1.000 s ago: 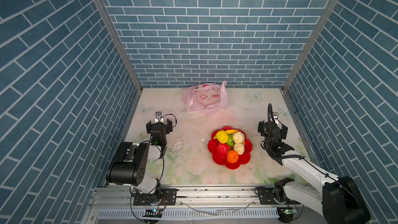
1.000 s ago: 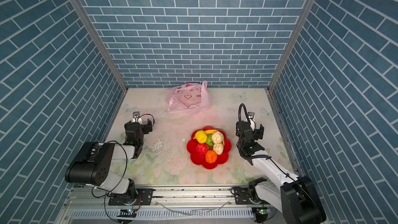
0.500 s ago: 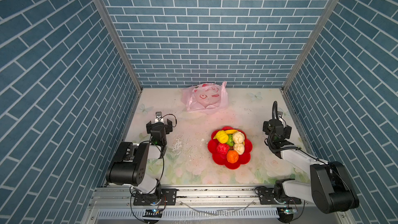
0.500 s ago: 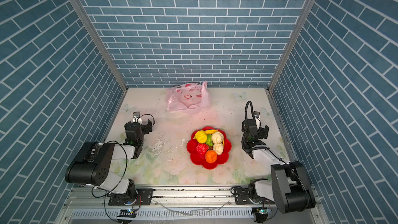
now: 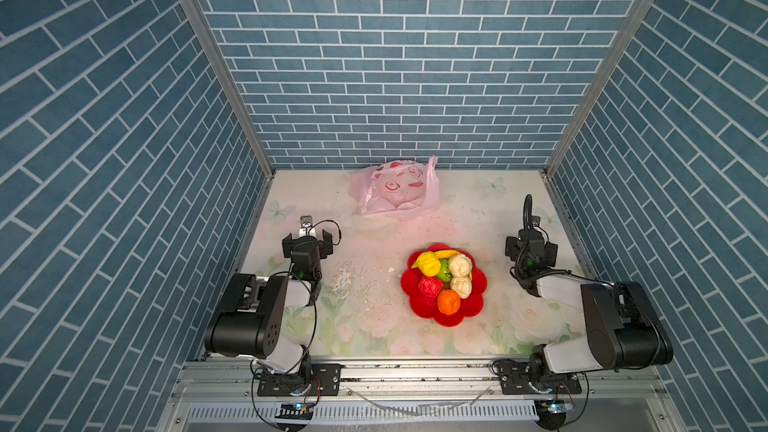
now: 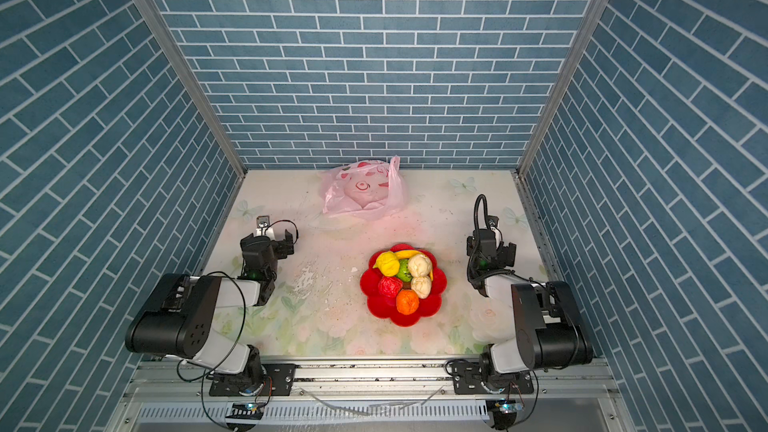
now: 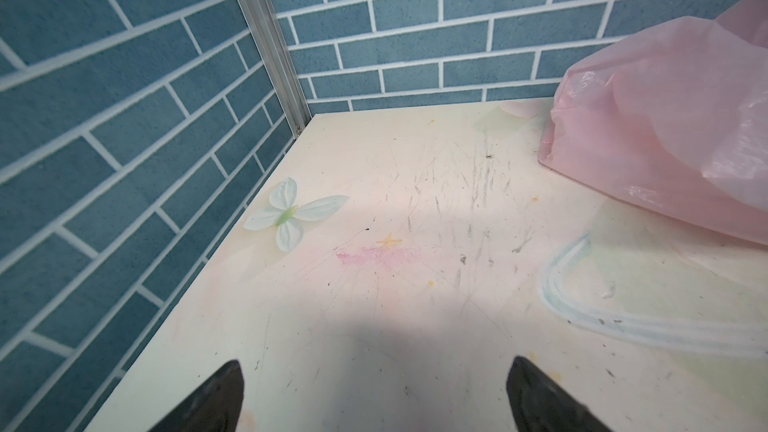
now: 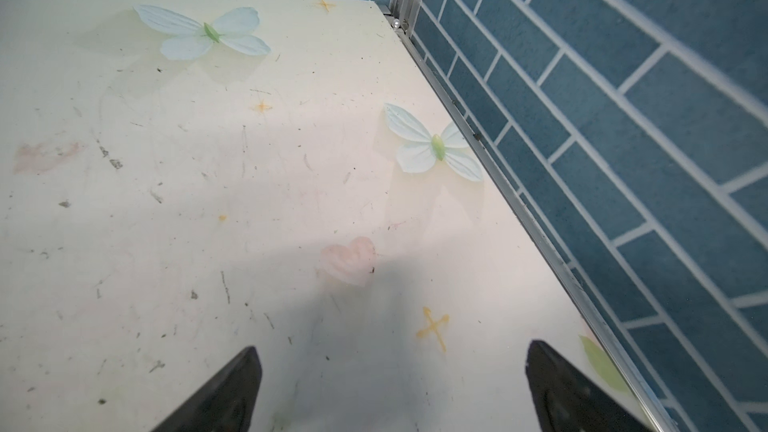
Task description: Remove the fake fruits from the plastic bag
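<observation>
Your left gripper (image 7: 376, 367) and right gripper (image 8: 395, 349) flank the red dish (image 5: 473, 312), jaws apart, empty. The dish holds the fake fruits (image 5: 444, 280), piled. Plastic bag (image 5: 395, 195) slumps near the back wall (image 5: 395, 76), contents unclear.

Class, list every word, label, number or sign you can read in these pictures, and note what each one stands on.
No text can be read in any view.
plastic bag: red printed marks, too small and crumpled to read as letters.
table: only printed pictures such as butterflies, no writing.
</observation>
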Action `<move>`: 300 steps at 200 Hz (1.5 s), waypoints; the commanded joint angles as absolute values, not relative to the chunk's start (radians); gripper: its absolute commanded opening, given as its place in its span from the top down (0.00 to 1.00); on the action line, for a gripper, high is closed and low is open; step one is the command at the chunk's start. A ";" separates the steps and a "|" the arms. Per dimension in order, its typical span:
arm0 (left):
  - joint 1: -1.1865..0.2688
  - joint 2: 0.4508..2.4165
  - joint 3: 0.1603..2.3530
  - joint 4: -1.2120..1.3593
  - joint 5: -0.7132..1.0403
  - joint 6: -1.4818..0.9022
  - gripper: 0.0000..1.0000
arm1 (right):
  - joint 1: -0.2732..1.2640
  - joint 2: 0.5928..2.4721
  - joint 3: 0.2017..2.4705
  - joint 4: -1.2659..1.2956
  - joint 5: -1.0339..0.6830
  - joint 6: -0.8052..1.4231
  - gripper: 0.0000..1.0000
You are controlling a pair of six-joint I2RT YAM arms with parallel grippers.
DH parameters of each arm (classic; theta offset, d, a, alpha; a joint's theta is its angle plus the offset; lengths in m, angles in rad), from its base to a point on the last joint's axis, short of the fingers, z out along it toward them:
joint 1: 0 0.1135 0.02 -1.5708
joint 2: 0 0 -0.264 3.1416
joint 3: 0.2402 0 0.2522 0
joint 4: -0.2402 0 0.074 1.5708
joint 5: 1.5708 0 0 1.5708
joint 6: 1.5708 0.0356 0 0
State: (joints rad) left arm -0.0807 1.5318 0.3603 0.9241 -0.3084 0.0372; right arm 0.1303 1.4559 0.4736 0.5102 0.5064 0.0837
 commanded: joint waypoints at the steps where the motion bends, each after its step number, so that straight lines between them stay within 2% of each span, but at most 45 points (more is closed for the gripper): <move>1: -0.074 1.529 0.364 0.909 -0.299 0.032 0.01 | 0.116 1.474 0.527 0.559 0.469 0.043 0.01; 139: -0.074 1.529 0.363 0.910 -0.299 0.033 0.01 | 0.068 1.479 0.361 0.891 0.387 0.046 0.01; 184: -0.074 1.528 0.364 0.911 -0.299 0.033 0.01 | 0.043 1.485 0.304 0.993 0.305 0.052 0.01; 201: -0.074 1.529 0.362 0.910 -0.299 0.034 0.01 | 0.036 1.568 0.271 1.153 0.278 0.036 0.01; 211: -0.074 1.529 0.362 0.911 -0.299 0.032 0.01 | 0.034 1.528 0.282 1.060 0.274 0.056 0.01; 223: -0.074 1.529 0.362 0.911 -0.299 0.033 0.01 | 0.028 1.554 0.289 1.095 0.268 0.046 0.01; 248: -0.074 1.529 0.365 0.909 -0.299 0.033 0.01 | 0.013 1.541 0.375 0.898 0.233 0.063 0.01; 300: -0.074 1.529 0.364 0.909 -0.299 0.032 0.01 | -0.011 1.545 0.378 0.901 0.190 0.074 0.01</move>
State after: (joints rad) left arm -0.0807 1.5318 0.3603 0.9234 -0.3080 0.0372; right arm -0.0071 1.5394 0.3508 0.9161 0.2153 0.0669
